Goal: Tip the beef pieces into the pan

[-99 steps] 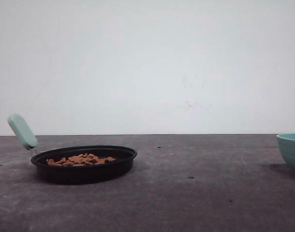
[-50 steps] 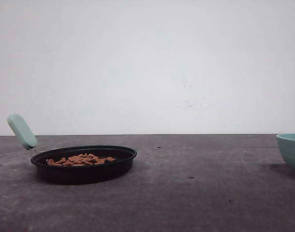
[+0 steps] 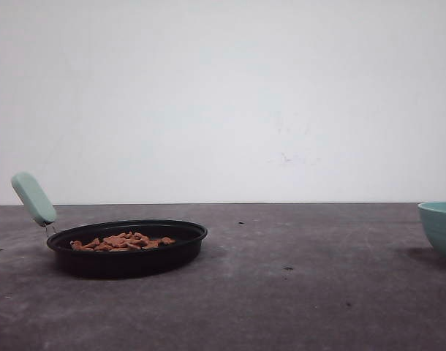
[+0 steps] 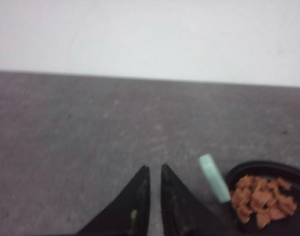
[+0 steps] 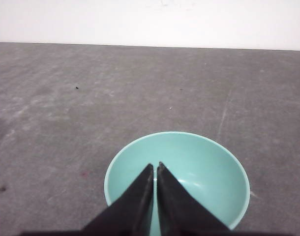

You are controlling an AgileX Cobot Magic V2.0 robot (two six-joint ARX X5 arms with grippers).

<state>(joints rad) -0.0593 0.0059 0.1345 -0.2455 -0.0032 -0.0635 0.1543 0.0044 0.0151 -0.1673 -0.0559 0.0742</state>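
Beef pieces (image 3: 121, 240) sit loose and light in the pan (image 3: 128, 252) on the bench (image 3: 296, 292), best moved by its mint handle (image 3: 33, 198), while left fingers (image 4: 151, 173) and right fingers (image 5: 155, 169) hover together, holding nothing.

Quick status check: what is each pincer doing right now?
Left pincer: shut, holding nothing, over bare table beside the pan.
Right pincer: shut, holding nothing, above the empty teal bowl.
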